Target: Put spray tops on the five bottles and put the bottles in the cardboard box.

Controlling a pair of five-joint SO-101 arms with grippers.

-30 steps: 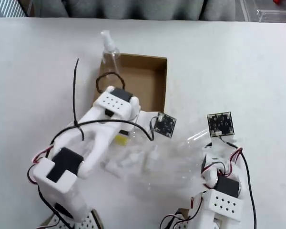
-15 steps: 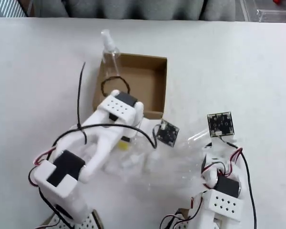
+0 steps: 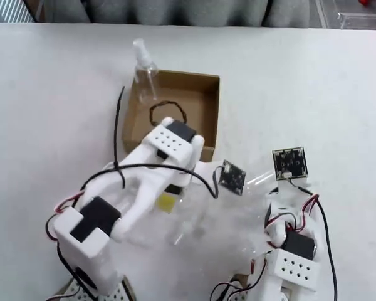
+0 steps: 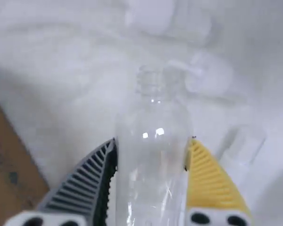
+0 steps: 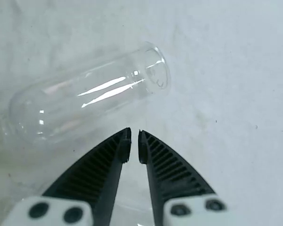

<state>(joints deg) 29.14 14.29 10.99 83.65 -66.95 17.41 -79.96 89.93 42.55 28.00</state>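
My left gripper (image 4: 151,147) is shut on a clear bottle (image 4: 153,136) that has an open neck and no spray top; its grey and yellow fingers press the bottle's two sides. White spray tops (image 4: 208,75) lie on the table just past the neck. In the high view the left arm (image 3: 166,147) stretches over the near edge of the cardboard box (image 3: 197,110). A bottle with a spray top (image 3: 144,69) stands at the box's far left corner. My right gripper (image 5: 132,143) is shut and empty, just short of a clear bottle (image 5: 89,101) lying on its side.
More clear bottles (image 3: 225,216) lie between the two arms on the white table (image 3: 313,81). The right arm's base (image 3: 291,266) stands at the near right edge. A brown box wall (image 4: 4,165) is close beside the left gripper.
The left arm has swung to the right and a little toward the near edge. The right arm has not moved.
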